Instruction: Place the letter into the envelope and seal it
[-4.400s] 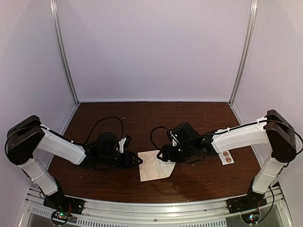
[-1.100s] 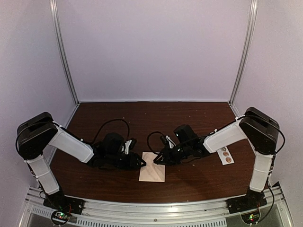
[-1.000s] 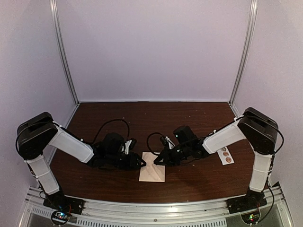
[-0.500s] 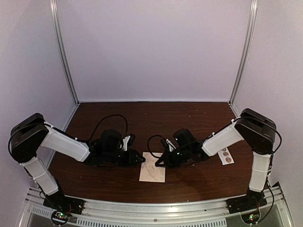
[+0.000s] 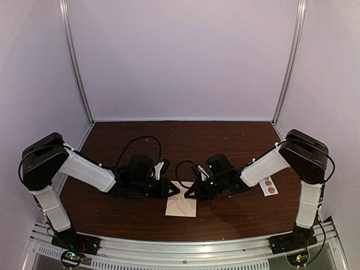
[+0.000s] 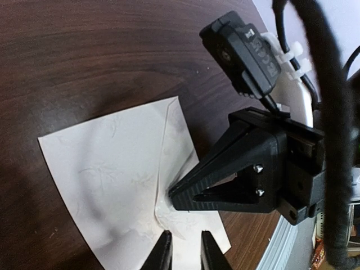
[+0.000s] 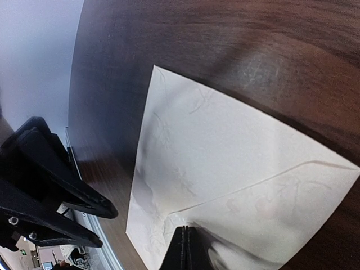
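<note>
Sealing looks under way: the right gripper (image 7: 184,247), jaws closed and empty, presses the flap of the envelope (image 7: 214,163) beneath its tips, the left gripper (image 6: 184,254) slightly parted alongside; next, likely a sticker from the sticker strip (image 5: 269,186).

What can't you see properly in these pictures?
- Letter: in no view; whether it is inside the envelope, the envelope's own paper hides.
- Sticker strip: top view, too small to tell what the round stickers show.
- Left jaws: left wrist view, bottom edge cuts them off, so whether they touch the envelope is unclear.
</note>
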Motion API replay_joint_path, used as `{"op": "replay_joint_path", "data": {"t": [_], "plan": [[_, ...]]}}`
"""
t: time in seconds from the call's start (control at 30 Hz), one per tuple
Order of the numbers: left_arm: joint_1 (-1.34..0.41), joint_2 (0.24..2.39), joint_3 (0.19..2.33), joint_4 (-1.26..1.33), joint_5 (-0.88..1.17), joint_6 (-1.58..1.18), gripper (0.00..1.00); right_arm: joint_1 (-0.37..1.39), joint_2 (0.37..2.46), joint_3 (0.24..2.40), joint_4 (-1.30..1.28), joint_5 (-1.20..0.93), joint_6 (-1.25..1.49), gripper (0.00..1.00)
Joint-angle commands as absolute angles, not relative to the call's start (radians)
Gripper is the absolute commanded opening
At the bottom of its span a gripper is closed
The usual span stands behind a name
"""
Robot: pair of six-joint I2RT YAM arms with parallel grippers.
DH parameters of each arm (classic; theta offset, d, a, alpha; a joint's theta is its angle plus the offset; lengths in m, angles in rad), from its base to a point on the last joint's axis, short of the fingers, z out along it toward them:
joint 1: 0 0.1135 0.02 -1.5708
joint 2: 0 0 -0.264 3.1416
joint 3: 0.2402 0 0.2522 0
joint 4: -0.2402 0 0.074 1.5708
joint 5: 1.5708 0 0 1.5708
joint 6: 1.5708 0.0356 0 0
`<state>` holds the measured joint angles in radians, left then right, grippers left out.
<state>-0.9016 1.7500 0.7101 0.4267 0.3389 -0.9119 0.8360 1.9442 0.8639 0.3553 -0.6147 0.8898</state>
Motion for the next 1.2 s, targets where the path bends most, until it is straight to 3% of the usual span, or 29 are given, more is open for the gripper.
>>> {"op": "replay_joint_path", "data": {"t": [0.0,1.17], "plan": [[-0.920,1.803,0.746,0.515,0.371,-0.924,0.17,0.837,1.945,0.841,0.315,-0.545,0.894,0.00],[-0.943,1.944,0.744,0.532,0.327,-0.918,0.15,0.856,1.853,0.791,0.316,-0.578,0.876,0.00]]}}
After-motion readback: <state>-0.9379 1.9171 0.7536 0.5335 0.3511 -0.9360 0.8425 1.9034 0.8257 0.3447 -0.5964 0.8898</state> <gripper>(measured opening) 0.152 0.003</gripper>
